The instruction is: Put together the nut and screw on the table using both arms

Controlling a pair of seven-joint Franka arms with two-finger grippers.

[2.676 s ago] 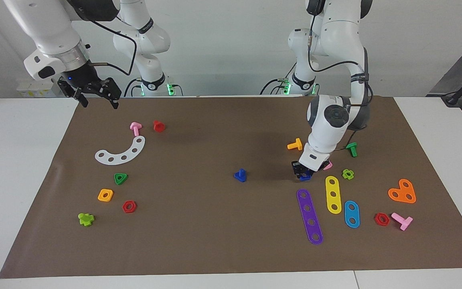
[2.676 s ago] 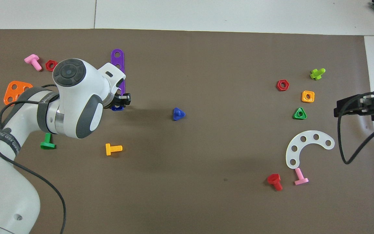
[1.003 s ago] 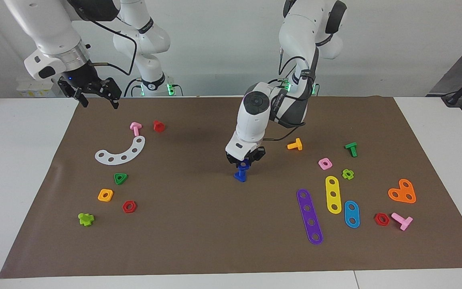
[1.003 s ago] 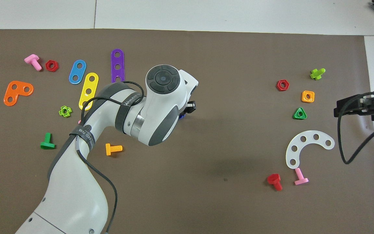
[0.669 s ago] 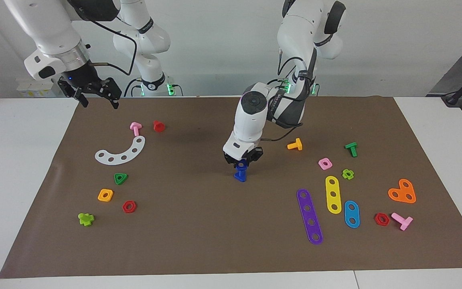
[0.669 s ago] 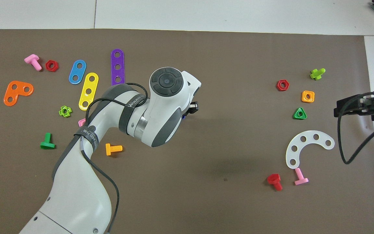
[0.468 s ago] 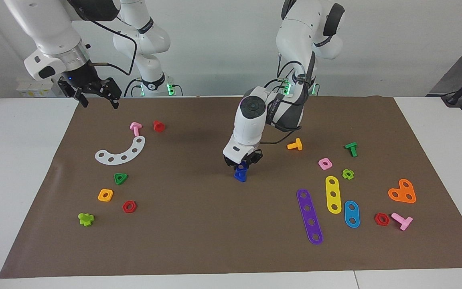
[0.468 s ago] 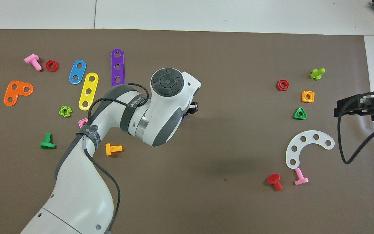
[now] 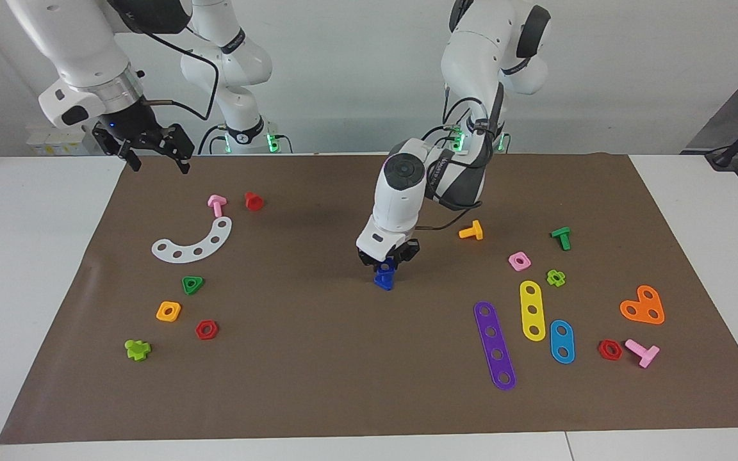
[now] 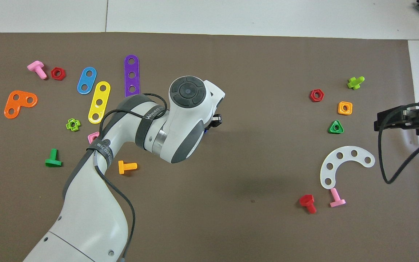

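The dark-blue screw [image 9: 384,281] stands on the brown mat [image 9: 318,384] near the table's middle, shaft up. My left gripper [image 9: 387,261] is right over it, shut on the dark-blue nut [image 9: 387,265], which sits at the top of the screw's shaft. In the overhead view the left arm [image 10: 180,120] hides the nut and the screw, and only a sliver of blue [image 10: 205,130] shows. My right gripper [image 9: 154,155] waits open and empty above the middle of the mat's edge at the right arm's end; it also shows in the overhead view [image 10: 378,123].
An orange screw [image 9: 471,231], a pink square nut [image 9: 519,260], a green screw [image 9: 562,237] and coloured strips [image 9: 494,345] lie toward the left arm's end. A white curved strip [image 9: 193,242], an orange square nut [image 9: 168,311], a red nut and a red screw lie toward the right arm's end.
My left gripper picked up the nut near the pink nut, carried it to the screw and has lowered it onto the shaft. The right arm has not moved.
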